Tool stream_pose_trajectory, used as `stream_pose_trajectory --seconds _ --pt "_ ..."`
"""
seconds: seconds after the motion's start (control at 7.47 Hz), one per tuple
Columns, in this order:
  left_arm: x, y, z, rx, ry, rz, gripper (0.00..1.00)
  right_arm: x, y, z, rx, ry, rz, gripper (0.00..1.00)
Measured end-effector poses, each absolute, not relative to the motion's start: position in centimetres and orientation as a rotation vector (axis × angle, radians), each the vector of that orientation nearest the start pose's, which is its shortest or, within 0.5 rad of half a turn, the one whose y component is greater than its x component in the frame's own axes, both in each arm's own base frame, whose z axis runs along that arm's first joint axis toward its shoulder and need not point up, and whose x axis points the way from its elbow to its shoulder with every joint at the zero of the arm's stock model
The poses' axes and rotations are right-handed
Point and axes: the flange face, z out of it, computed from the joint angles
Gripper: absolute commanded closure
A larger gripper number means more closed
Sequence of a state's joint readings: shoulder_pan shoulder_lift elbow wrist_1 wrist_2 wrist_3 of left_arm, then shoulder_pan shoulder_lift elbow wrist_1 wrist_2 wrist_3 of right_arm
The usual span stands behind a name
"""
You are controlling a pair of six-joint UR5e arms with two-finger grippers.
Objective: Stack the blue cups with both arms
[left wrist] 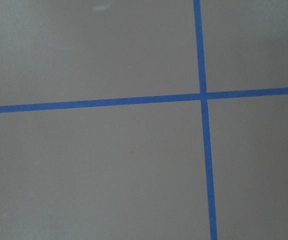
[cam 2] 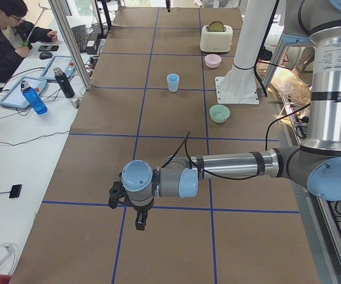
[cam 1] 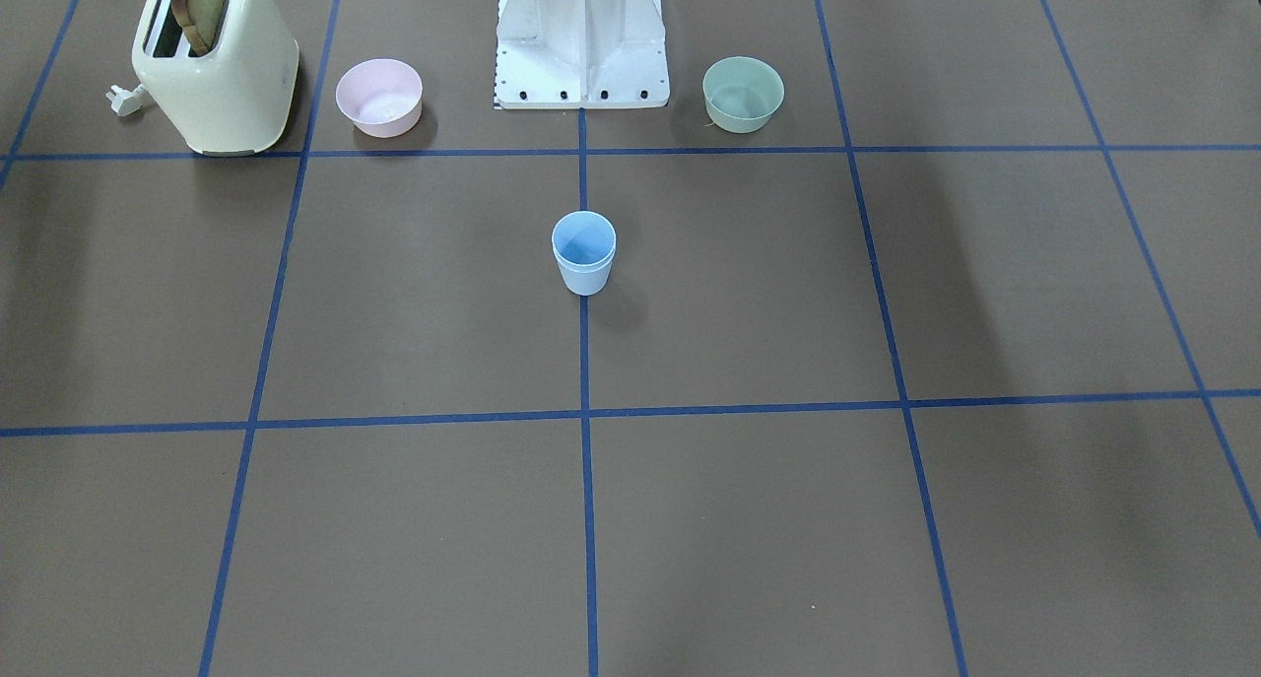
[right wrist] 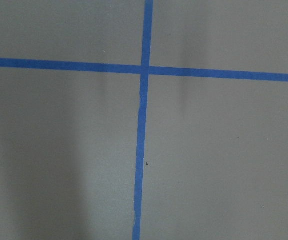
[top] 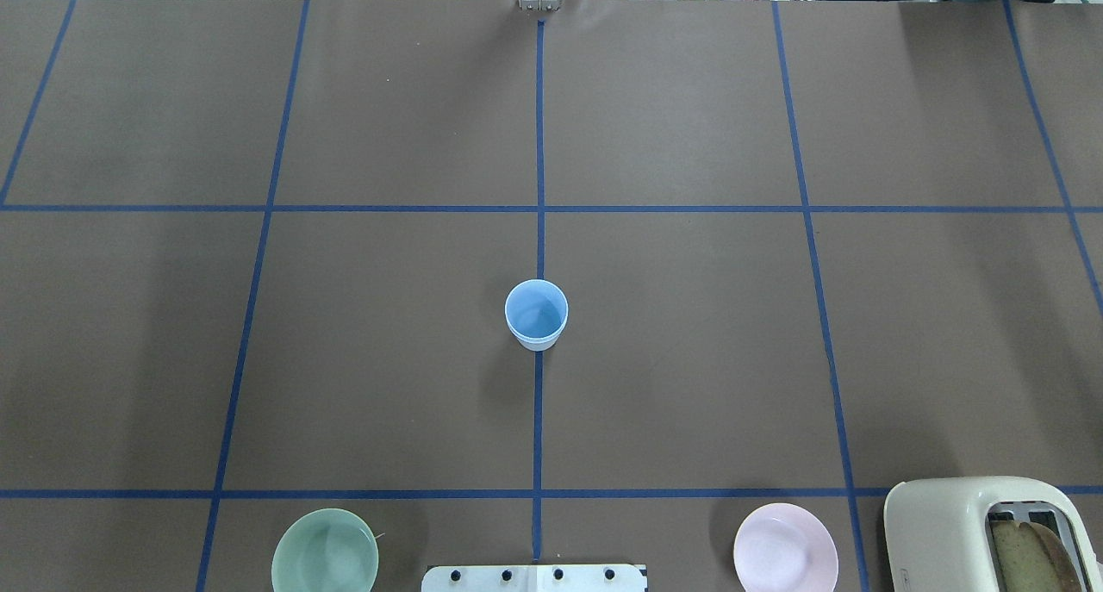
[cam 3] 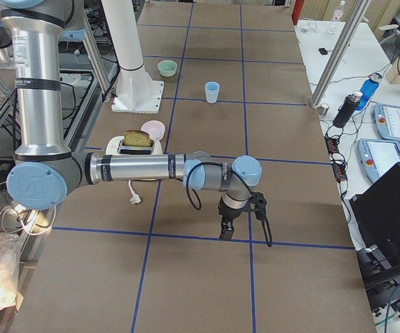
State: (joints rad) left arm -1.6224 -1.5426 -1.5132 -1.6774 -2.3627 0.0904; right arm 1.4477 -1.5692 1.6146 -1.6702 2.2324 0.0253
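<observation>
A light-blue cup (cam 1: 583,253) stands upright on the centre tape line, in front of the white base; it also shows in the overhead view (top: 536,314). A second rim line shows inside it, so two cups may be nested; I cannot tell. No separate second cup is in view. My left gripper (cam 2: 140,223) hangs over the table far from the cup, at the near end in the exterior left view. My right gripper (cam 3: 225,232) hangs likewise in the exterior right view. Both are open. Both wrist views show only brown table and blue tape.
A cream toaster (cam 1: 212,61) with bread, a pink bowl (cam 1: 379,96) and a pale green bowl (cam 1: 743,93) stand along the robot's side beside the white mounting base (cam 1: 581,46). An operator (cam 2: 5,35) sits at a side desk with bottles and tablets.
</observation>
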Motion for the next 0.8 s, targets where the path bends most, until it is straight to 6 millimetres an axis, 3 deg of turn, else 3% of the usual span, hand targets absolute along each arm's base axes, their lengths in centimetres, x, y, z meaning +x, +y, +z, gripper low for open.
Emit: stream_pose_trajectory --seconds 0.8 --pt "-8.75 -47.35 68.72 0.080 0.781 0.046 0.01 1.70 -49.75 64.67 -0.058 -0.659 -0.071 0.00"
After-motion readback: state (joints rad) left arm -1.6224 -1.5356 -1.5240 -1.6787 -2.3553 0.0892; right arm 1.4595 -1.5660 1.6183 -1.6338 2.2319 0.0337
